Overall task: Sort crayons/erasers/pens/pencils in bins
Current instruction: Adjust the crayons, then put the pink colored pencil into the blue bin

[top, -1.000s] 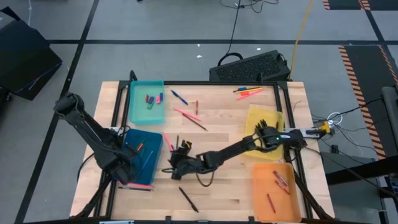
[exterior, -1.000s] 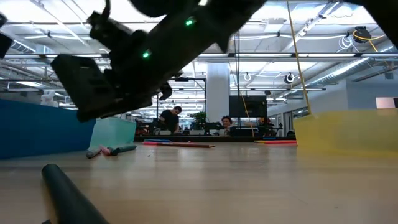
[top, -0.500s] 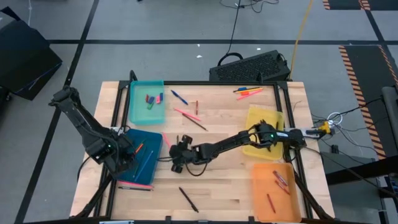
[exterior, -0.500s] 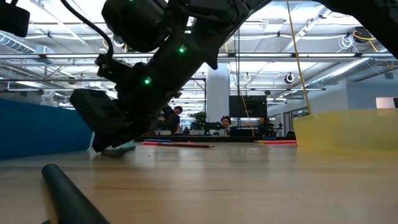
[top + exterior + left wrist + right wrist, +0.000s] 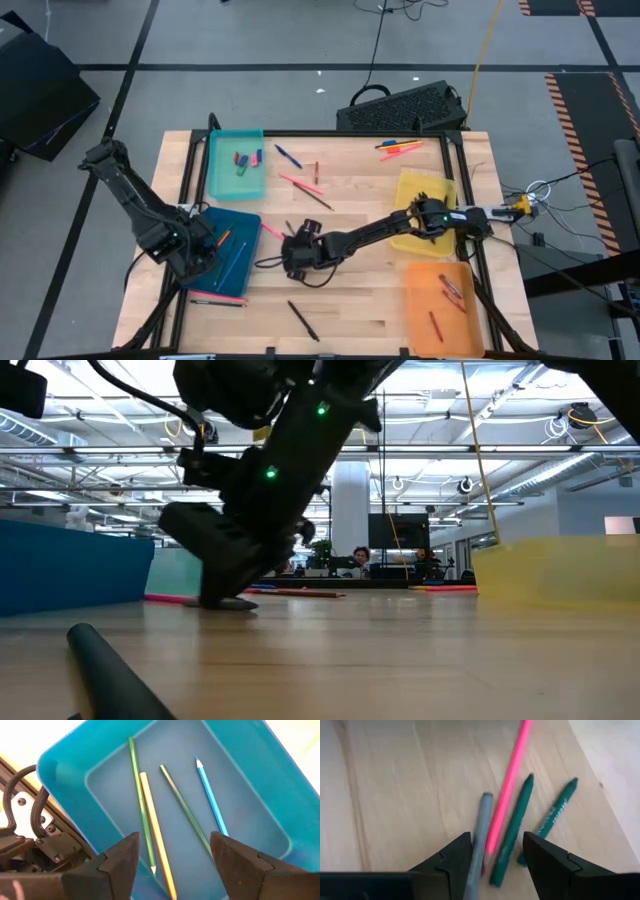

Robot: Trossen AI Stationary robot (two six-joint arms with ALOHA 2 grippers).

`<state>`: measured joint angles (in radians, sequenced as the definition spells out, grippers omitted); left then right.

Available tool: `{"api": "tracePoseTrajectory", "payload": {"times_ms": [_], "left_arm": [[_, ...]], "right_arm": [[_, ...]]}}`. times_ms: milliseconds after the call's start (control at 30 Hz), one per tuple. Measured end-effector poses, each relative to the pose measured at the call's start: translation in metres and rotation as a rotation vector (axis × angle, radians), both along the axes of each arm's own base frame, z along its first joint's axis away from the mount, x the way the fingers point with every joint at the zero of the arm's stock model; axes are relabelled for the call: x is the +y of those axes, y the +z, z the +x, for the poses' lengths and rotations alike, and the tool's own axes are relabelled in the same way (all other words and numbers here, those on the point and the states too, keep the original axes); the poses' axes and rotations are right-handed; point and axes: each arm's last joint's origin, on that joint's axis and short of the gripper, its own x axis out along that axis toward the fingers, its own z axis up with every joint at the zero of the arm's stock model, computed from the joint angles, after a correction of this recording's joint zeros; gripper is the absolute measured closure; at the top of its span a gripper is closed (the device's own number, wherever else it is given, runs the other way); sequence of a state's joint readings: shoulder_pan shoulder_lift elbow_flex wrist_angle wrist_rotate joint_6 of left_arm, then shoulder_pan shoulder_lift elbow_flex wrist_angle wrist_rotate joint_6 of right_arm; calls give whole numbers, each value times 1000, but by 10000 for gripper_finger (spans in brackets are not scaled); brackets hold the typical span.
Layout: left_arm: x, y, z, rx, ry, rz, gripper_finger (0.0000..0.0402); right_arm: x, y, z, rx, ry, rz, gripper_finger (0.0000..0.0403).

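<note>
Beside the dark blue bin [image 5: 228,252], on its side toward the middle of the wooden surface [image 5: 350,300], the right gripper [image 5: 296,252] is down low. Its fingers [image 5: 445,862] are spread apart, and nothing is pinched yet. Between them lie a grey stick [image 5: 479,837], the end of a long pink stick [image 5: 507,785] and a green crayon [image 5: 512,837]. A second green crayon [image 5: 552,817] lies just beside those, outside the fingers.

Over the dark blue bin hangs the left gripper [image 5: 172,865]. Its fingers [image 5: 120,862] are spread wide and hold nothing. Inside that bin lie four long thin sticks: two green, one orange and one blue.

The teal bin [image 5: 237,165] sits behind the dark blue bin, at the far edge of the surface, with a few small erasers [image 5: 245,160] in it. The yellow bin [image 5: 425,205] and the orange bin [image 5: 442,305] sit well apart from the dark blue bin, on the other side of the surface. The orange bin holds some red crayons [image 5: 450,290]. More long sticks lie loose on the surface near the teal bin.
</note>
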<state>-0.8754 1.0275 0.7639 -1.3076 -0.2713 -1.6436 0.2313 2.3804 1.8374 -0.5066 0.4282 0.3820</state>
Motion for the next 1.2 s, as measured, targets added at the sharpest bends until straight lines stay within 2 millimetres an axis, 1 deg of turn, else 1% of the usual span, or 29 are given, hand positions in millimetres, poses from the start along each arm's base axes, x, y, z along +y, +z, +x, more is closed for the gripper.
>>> {"api": "tracePoseTrajectory", "payload": {"times_ms": [167, 300, 367, 467, 533, 567, 667, 800, 900, 967, 1067, 1200], "left_arm": [[-2, 0, -2, -2, -19, -1, 156], [-3, 0, -3, -4, -28, -1, 156], [-4, 0, -4, -17, -34, 9, 156], [-4, 1, -3, -92, -72, 71, 156], [-5, 2, -1, -151, -120, 112, 156], [-5, 2, 1, -173, -143, 124, 156], [-7, 3, 3, -216, -207, 163, 156], [-6, 5, 5, -244, -339, 264, 156], [-6, 5, 6, -244, -416, 323, 156], [-5, 6, 6, -240, -444, 341, 156], [-5, 6, 6, -236, -458, 347, 156], [-5, 6, 6, -240, -453, 348, 156]], "right_arm": [[2, 5, -12, 107, 16, -20, 243], [6, 16, -15, 98, 39, -25, 245], [9, 22, -13, 56, 73, -23, 237], [15, 43, -2, -118, 113, -54, 218], [14, 54, 9, -242, 130, -75, 203], [11, 57, 13, -286, 133, -87, 197], [-4, 47, 25, -369, 109, -91, 189], [-32, 24, 35, -383, 58, -15, 198], [-46, 5, 38, -357, 24, 45, 209], [-50, -9, 37, -304, 11, 53, 216], [-47, -12, 33, -255, 35, 73, 229], [-43, -23, 24, -202, 44, 70, 258]]}}
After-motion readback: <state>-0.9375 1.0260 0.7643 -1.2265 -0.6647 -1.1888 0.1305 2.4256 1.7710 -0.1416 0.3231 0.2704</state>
